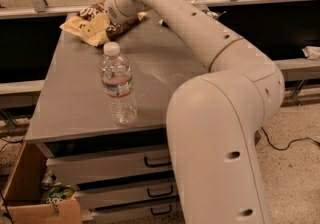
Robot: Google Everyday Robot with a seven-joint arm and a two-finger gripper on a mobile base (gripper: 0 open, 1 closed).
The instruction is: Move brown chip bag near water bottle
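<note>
Brown chip bag lies at far corner of tabletop, well apart from water bottle, which stands upright nr the front edge. My claw is down on the bag's right end; can't tell how wide it's open or whether it has hold. Step in hand, I reckon: the grasp. Next: secure grip, then bring bag twd bottle w/o knocking it over.
</note>
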